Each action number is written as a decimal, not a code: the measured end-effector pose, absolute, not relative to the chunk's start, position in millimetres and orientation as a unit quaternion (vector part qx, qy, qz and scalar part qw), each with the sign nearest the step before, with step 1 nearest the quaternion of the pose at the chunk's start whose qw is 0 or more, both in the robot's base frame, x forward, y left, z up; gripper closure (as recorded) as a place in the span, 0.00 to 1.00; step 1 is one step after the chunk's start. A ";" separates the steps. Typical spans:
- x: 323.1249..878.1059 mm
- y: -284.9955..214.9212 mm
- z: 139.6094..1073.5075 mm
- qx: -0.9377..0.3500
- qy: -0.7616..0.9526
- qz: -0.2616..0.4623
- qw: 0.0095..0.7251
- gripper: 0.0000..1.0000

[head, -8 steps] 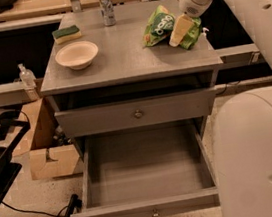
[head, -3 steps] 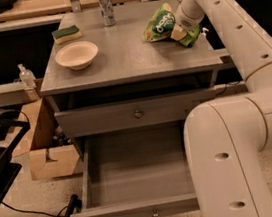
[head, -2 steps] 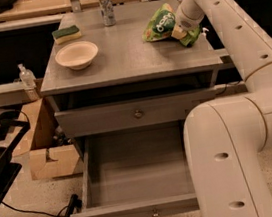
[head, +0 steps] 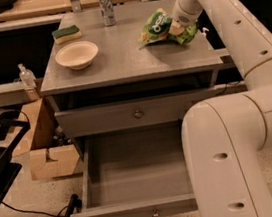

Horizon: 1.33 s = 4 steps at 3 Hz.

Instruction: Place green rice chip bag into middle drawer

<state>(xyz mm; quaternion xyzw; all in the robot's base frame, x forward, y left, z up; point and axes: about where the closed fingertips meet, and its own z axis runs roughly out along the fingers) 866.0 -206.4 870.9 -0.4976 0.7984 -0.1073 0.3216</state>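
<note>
The bag (head: 154,26), far right, is touched by the gripper (head: 179,25); it is grasped. The drawer (head: 135,212) is opened, nothing placed.

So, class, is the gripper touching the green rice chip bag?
Touching. The camera view shows the gripper over the cabinet top, pressed into the green rice chip bag, foil either side.

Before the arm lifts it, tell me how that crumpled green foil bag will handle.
The crumpled green foil snack bag looks puffy and creased, so it is probably light and will likely buckle rather than stay stiff. Its shiny foil may slip. The gripper sits at the bag's right end, so the free left end may sag.
</note>
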 end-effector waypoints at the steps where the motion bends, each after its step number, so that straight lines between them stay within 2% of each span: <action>1: 850.5 -207.8 902.1 -0.506 0.791 -0.112 0.325 1.00; 3: 791.8 -220.4 951.2 -0.481 0.807 -0.088 0.331 1.00; 4: 743.1 -221.2 990.5 -0.449 0.816 -0.075 0.355 1.00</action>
